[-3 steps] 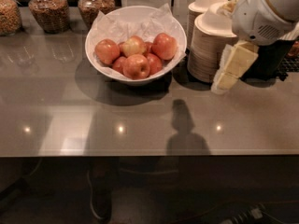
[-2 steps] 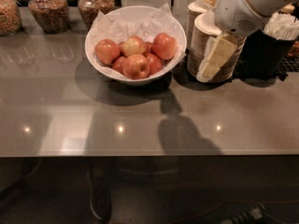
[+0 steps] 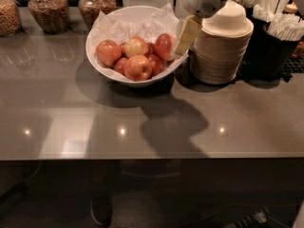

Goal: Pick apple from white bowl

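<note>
Gripper: the cream-coloured gripper (image 3: 183, 41) is hanging from the pale arm at the top of the view, tilting down and to the left over the right rim of the white bowl (image 3: 100, 61).
Gripper state: it is not showing whether it is open or closed; it is not visibly holding anything.
Apple: a red-orange apple (image 3: 163, 45) is sitting at the right of the pile inside the bowl, just beside the gripper's tip.
Other apples: several more (image 3: 137, 68) are lying heaped against it on the crinkled white paper (image 3: 114, 27).
Bowl: it is standing on the grey counter (image 3: 71, 122), towards the back.
Right of the bowl: a stack of cream disposable bowls (image 3: 221, 56) is standing close by.
Back left: glass jars (image 3: 47, 11) are lining the far edge.
Shadow (image 3: 173, 122): the arm's shadow is falling on the counter in front of the bowl.
</note>
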{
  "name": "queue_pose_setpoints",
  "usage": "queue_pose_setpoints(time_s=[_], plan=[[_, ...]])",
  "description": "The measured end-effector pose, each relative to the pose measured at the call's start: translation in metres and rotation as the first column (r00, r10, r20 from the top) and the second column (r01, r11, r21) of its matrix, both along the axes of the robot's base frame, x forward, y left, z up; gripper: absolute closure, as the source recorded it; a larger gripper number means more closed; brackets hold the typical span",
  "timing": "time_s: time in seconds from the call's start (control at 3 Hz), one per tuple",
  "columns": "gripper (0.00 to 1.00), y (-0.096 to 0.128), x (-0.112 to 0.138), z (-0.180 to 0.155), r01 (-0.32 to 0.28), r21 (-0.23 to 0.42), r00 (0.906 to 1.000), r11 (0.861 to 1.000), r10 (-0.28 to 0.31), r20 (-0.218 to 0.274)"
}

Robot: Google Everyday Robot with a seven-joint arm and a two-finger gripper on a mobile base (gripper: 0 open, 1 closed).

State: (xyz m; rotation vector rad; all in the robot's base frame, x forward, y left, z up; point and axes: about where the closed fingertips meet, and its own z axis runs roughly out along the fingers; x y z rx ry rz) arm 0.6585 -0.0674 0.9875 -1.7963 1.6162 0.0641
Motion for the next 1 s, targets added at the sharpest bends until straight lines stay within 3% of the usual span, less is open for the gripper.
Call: queue_pose_setpoints(time_s=[1.0], plan=[[0.00,0.001,0.018,-0.009,0.021,0.029,0.9986,0.999,-0.023,0.047]])
